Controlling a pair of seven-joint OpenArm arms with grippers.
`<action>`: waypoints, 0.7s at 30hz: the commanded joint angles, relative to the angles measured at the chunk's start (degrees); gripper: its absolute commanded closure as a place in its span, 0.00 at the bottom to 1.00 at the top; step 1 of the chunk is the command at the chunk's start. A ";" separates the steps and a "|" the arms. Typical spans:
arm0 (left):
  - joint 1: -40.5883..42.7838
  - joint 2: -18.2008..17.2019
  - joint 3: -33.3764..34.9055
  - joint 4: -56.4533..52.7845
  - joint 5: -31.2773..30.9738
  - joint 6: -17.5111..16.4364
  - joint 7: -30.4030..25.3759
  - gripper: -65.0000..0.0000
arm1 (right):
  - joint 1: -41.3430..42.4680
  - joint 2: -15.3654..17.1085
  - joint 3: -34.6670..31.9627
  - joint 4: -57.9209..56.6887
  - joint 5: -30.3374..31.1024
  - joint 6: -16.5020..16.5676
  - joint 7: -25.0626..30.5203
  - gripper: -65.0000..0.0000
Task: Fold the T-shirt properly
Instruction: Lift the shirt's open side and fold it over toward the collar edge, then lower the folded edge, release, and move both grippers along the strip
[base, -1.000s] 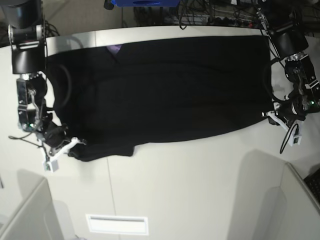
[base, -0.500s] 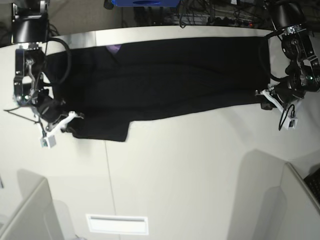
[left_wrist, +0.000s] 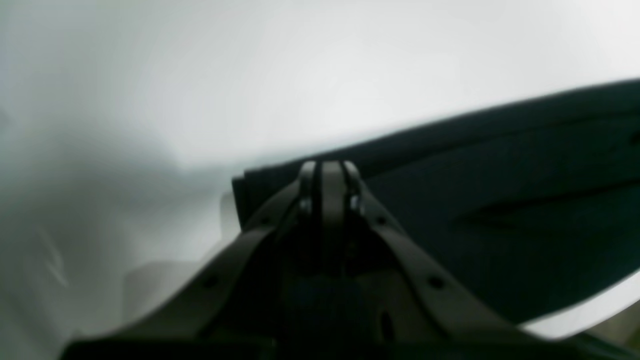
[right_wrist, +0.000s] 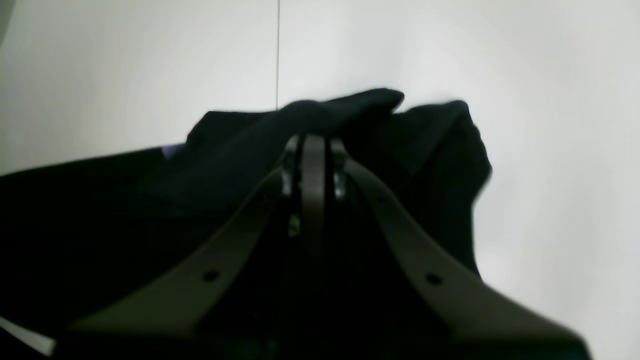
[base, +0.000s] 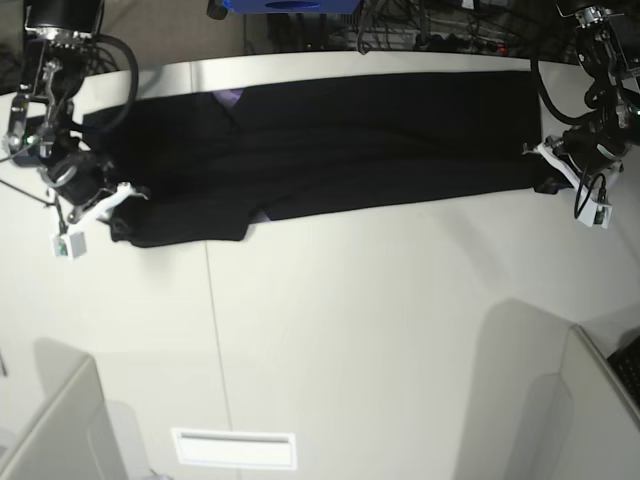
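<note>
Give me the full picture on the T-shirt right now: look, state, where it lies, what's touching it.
The T-shirt is black cloth, still being folded, with its near edge held up off the table, across the far side of the white table. A small purple patch peeks out near its far edge. One end is bunched and bulges toward the camera. The right end effector is shut on that bunched end, and the left end effector is shut on the opposite end's corner. In the wrist views the fabric looks soft and matte.

Matt black cloth T-shirt (base: 380, 140) on smooth, matt white table (base: 380, 330)
</note>
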 joint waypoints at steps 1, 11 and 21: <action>0.47 -0.97 -0.49 1.35 -0.62 -0.23 -0.83 1.00 | -0.72 0.03 1.08 1.85 0.57 0.21 0.78 1.00; 6.97 -0.97 -0.57 3.73 -0.62 -0.40 -0.92 1.00 | -9.60 -0.67 4.59 5.81 0.92 0.30 1.05 1.00; 8.64 -0.97 -0.57 4.96 -0.35 -0.40 -0.92 1.00 | -12.76 -3.75 7.50 8.36 0.48 0.74 0.61 1.00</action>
